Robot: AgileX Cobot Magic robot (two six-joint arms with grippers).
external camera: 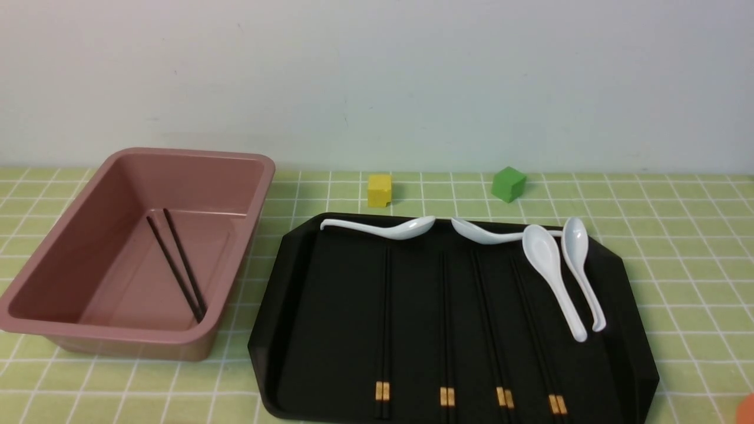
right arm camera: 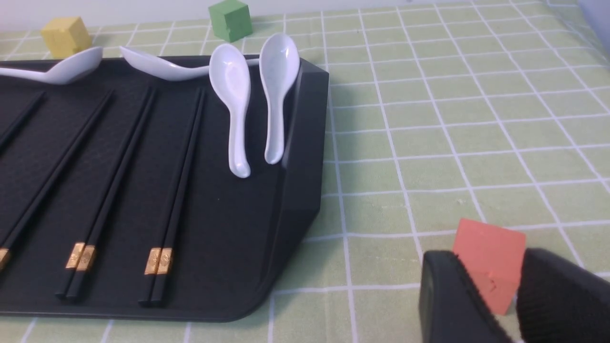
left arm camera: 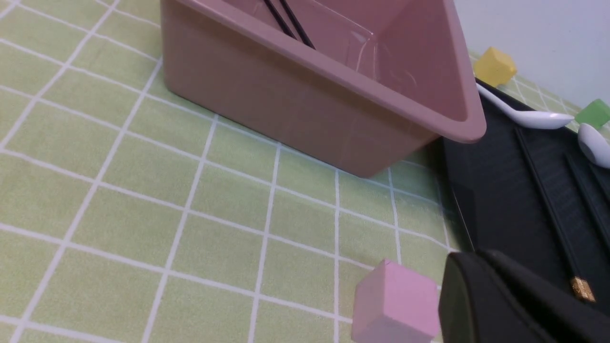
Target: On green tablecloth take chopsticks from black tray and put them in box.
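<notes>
The plain all-black chopsticks lie slantwise on the floor of the dusty-pink box at the left of the green tablecloth. The left wrist view shows them inside the box. The black tray sits to the right of the box. Neither gripper shows in the front view. My left gripper has its fingers together and empty, low in front of the tray's near left corner. My right gripper is open and empty over the cloth, right of the tray.
The tray holds several gold-banded black chopstick pairs and several white spoons. A yellow cube and a green cube stand behind the tray. A pink cube sits beside the left gripper. An orange cube sits just beyond the right gripper's fingers.
</notes>
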